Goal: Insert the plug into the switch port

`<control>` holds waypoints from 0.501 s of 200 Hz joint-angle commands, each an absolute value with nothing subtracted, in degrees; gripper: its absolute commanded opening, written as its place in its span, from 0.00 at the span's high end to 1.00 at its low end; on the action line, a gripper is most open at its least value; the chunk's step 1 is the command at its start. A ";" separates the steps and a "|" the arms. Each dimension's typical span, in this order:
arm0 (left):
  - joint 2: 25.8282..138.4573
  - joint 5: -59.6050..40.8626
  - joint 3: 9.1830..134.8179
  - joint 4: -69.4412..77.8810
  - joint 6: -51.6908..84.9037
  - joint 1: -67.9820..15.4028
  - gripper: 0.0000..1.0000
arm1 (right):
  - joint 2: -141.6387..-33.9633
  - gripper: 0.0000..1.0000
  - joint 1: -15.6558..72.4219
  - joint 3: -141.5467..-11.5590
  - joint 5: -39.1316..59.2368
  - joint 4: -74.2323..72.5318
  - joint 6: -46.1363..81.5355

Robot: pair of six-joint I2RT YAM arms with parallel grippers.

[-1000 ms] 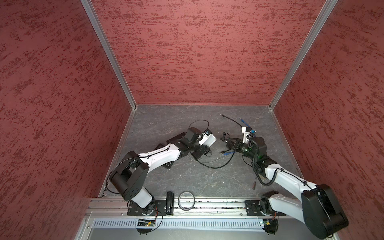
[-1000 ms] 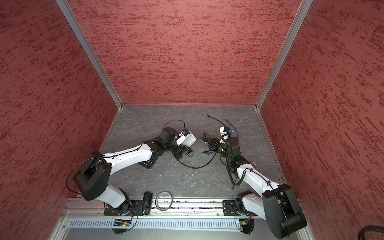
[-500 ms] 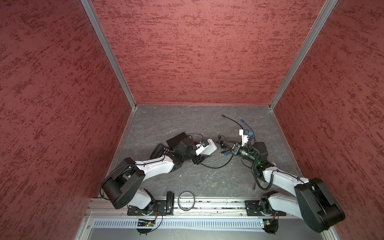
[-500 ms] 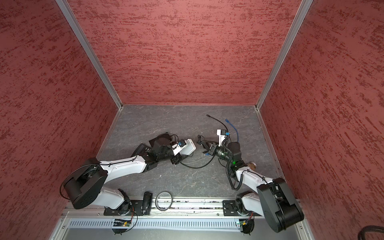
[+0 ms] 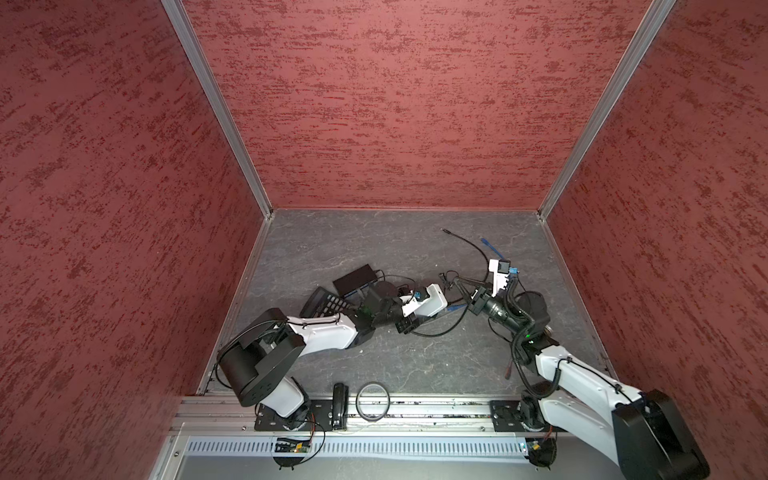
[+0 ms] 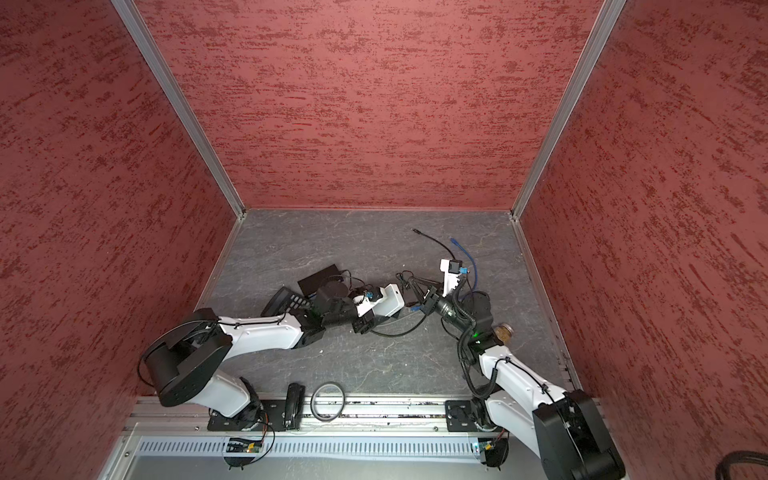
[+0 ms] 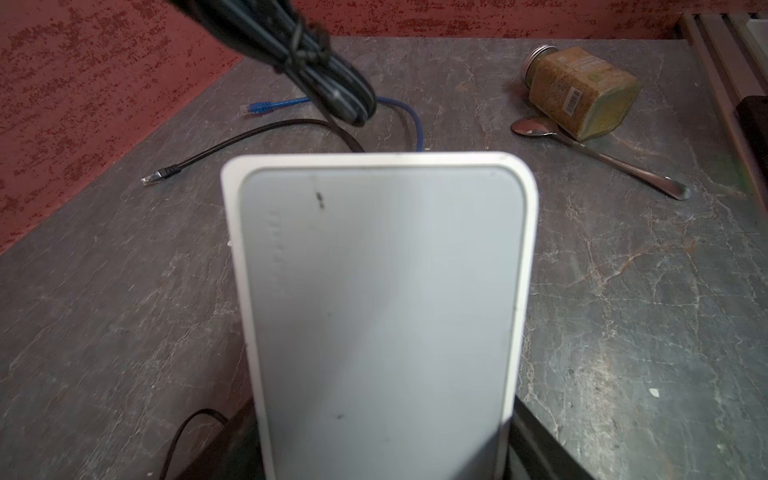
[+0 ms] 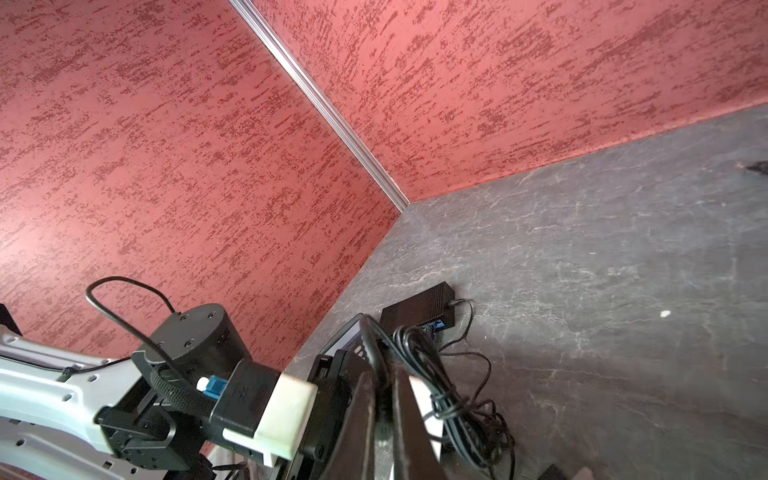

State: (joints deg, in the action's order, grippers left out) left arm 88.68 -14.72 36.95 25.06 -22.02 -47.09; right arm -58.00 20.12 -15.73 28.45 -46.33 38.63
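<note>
Switch (image 7: pixel 374 291) between left fingers (image 7: pixel 540 440), cable (image 8: pixel 409 343) pinched in right fingers (image 8: pixel 409 419)

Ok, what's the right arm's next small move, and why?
Probably ease the right tool closer to the white switch for insertion: the left tool grips the switch, the right is shut on the black cable, just beyond the switch's edge.

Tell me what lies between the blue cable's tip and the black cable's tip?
Nothing: bare grey tabletop separates the blue plug from the black plug, clearest in the left wrist view.
</note>
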 commanded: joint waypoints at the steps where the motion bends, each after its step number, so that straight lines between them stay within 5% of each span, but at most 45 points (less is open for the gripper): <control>1: 88.98 -14.80 37.53 30.60 -22.50 -48.29 0.73 | -57.30 0.92 21.04 -14.69 25.66 -46.61 36.10; 100: 87.52 -14.80 37.70 29.16 -20.92 -50.01 0.75 | -57.15 0.92 22.10 -13.55 18.59 -44.52 34.28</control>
